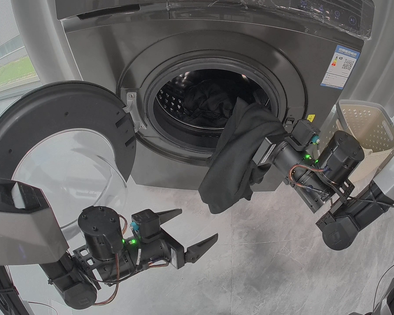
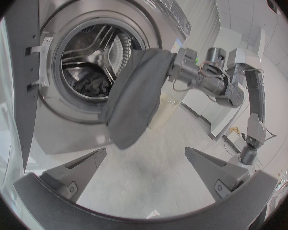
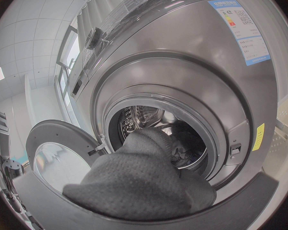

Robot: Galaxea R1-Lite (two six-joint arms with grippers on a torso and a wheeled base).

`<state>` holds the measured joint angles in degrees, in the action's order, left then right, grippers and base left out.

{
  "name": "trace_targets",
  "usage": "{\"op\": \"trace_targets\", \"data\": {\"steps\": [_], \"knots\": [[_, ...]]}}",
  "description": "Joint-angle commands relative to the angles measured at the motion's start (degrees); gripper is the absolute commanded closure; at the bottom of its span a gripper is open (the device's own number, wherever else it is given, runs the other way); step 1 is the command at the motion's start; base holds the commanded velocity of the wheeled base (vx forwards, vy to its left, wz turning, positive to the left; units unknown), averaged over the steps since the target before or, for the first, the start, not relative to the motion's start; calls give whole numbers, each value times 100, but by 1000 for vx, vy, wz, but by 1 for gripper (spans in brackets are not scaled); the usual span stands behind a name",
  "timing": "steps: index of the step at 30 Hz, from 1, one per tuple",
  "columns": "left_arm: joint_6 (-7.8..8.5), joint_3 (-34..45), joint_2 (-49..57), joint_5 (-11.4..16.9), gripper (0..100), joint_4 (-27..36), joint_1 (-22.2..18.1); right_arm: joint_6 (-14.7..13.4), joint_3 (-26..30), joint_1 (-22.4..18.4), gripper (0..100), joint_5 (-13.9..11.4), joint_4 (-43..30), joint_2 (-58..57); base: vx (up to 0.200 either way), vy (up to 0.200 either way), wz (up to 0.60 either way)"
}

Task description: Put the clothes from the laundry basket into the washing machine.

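Right gripper (image 1: 263, 150): positioned at the lower right rim of the washing machine (image 1: 214, 40) door opening, carrying a dark garment (image 1: 236, 154). The cloth covers the tip. From the way the fabric gathers there, I judge the gripper closed on it, though the contact itself is not visible. The garment's upper end lies at the mouth of the drum (image 1: 192, 97). The rest hangs down in front of the machine's front panel, clear of the floor (image 1: 267, 259). Held this high at the rim, the load can go in top end first, but I expect the hanging tail will need a deeper push to follow.

Left gripper (image 1: 192, 228): wide open and holding nothing, well above the floor in front of the machine. It sits just beside the lower edge of the door (image 1: 61, 123), away from the opening so the loading path is free.

The door is swung fully open to the left. Dark clothes (image 1: 205, 103) already lie at the bottom of the drum. The laundry basket (image 1: 367, 127) stands against the machine's right side, close behind my right arm; I cannot make out any contents from here.
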<state>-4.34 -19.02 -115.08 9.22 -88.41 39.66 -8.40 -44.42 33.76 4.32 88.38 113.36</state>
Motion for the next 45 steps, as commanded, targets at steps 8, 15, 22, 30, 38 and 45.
{"op": "trace_targets", "data": {"steps": [8, 15, 22, 30, 38, 45], "knots": [[21, -1719, -656, -43, 0, -10, -28, -4, 48, 360, 100, 17, 4, 90, 0, 0, 0], [30, -2352, -1025, -8, 0, -1, 16, -4, 57, 430, 100, 17, 4, 99, 0, 0, 0], [30, -2941, -1456, -25, 0, -1, -28, -13, 65, 553, 100, 34, 4, 107, 0, 0, 0], [3, -3293, -1737, -51, 0, -1, -46, -4, 83, 729, 100, 289, -14, 125, 0, 0, 0], [-5, -3864, -2124, -324, 0, 8, -178, -65, 373, 913, 100, 316, 4, 63, 0, 0, 0], [-23, -4084, -2247, -368, 0, 8, -309, -92, 417, 966, 100, 351, -5, 19, 0, 0, 0]]}}
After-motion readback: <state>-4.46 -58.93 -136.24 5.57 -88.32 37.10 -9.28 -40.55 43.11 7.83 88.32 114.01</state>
